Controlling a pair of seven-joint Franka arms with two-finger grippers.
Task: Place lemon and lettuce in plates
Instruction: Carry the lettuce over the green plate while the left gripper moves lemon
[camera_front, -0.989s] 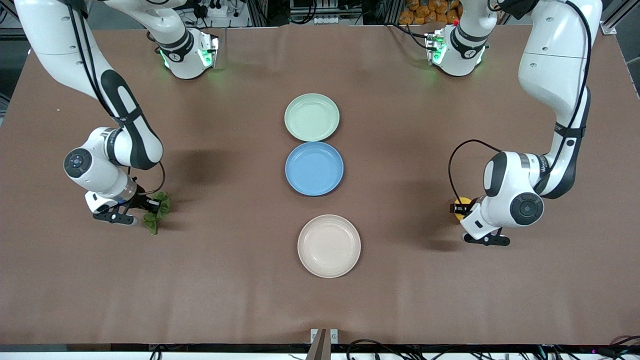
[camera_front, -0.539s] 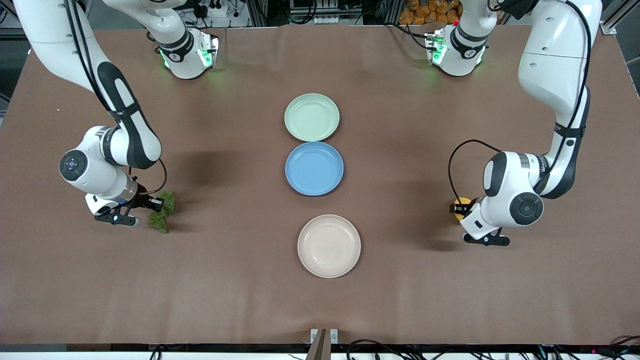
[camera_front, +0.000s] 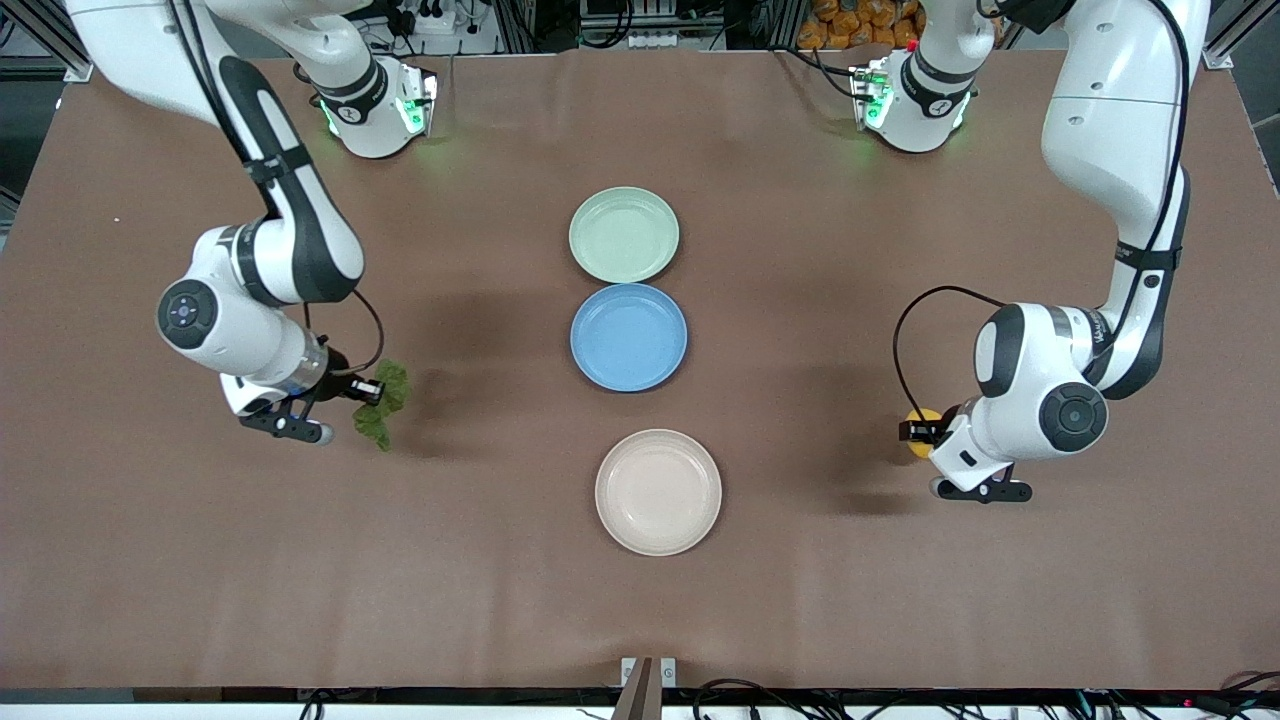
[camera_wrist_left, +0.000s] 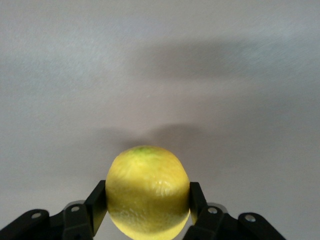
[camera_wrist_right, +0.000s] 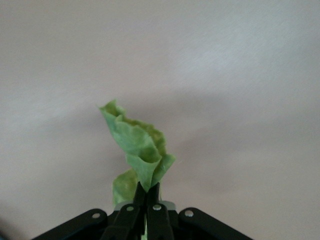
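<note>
My right gripper is shut on the lettuce, a ruffled green leaf, and holds it above the brown table toward the right arm's end; the leaf hangs from the fingertips in the right wrist view. My left gripper is shut on the lemon, mostly hidden by the wrist in the front view. In the left wrist view the yellow lemon sits between both pads, above the table. The mint green plate and the cream-beige plate lie empty in the table's middle.
A blue round plate lies between the mint and the cream plate, touching the mint one. The brown table stretches bare around both grippers. The arms' bases stand along the table's edge farthest from the front camera.
My right gripper has risen and moved toward the plates with the lettuce. My left gripper has shifted slightly nearer the front camera with the lemon.
</note>
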